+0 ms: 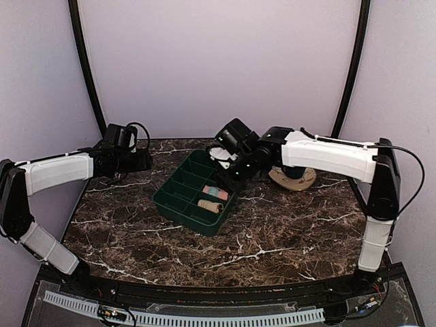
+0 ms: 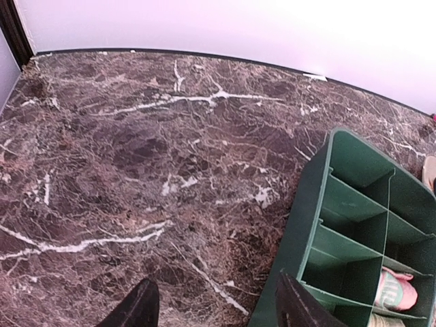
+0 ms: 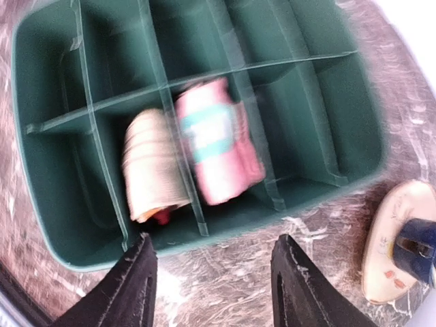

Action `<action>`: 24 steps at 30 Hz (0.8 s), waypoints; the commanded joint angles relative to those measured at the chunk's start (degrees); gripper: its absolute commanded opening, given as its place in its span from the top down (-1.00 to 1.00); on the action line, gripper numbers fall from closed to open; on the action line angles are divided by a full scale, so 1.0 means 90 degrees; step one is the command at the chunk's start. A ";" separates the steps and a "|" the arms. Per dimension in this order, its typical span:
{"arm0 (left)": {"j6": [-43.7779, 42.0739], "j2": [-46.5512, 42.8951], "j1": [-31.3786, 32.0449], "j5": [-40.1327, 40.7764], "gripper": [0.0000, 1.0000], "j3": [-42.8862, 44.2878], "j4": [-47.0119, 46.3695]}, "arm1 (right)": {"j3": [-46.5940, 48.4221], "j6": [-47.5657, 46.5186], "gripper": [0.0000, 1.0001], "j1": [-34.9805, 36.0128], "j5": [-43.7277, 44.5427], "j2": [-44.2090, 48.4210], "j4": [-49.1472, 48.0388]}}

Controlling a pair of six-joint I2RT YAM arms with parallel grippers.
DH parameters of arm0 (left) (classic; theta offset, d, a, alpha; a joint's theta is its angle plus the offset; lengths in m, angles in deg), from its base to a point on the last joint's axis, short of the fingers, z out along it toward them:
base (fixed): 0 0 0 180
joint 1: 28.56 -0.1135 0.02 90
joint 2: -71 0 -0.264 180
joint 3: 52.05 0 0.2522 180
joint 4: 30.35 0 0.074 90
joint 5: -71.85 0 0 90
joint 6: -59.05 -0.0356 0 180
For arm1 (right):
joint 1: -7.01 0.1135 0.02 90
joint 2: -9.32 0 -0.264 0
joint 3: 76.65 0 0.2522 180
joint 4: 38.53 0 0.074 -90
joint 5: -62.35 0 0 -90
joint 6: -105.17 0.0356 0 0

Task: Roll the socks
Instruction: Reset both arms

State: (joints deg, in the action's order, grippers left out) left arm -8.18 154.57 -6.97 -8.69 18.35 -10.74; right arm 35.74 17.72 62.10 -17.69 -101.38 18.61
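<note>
The green divided bin (image 1: 194,194) stands mid-table as the main obstacle, its walls and dividers fencing off narrow cells. Two adjoining cells along its right side are filled by the pink sock roll (image 3: 214,139) and the tan sock roll (image 3: 153,163), and the other cells in view are open from above. The right gripper (image 3: 212,238), jaws apart, and its arm block the bin's right rim and the back right above a cream-and-navy item (image 1: 293,178), while bare marble table (image 1: 136,225) lies free between the left gripper (image 2: 214,278) and the bin's left wall, and across the front.
</note>
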 commanded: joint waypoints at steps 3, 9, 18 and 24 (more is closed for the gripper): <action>-0.0307 -0.0310 -0.0120 0.0443 -0.22 0.0253 -0.0081 | -0.2419 0.0624 -0.08 -0.0162 0.1573 0.1827 -0.2650; -0.0664 -0.0950 -0.0207 0.0693 -0.22 -0.0737 -0.1891 | -0.4401 0.0739 -0.14 -0.0522 0.2227 0.3072 -0.4337; -0.1536 -0.1208 -0.0250 0.1088 -0.23 -0.1621 -0.3244 | -0.6094 0.0739 -0.14 -0.2249 0.2227 0.4216 -0.5439; -0.1678 -0.1180 -0.0251 0.1114 -0.23 -0.1779 -0.3125 | -0.6574 0.2045 -0.51 -0.2654 0.3955 0.4357 -0.5749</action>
State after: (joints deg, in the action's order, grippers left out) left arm -20.84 144.30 -8.85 0.38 4.04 -36.55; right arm -21.85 29.43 38.74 7.22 -62.58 -27.84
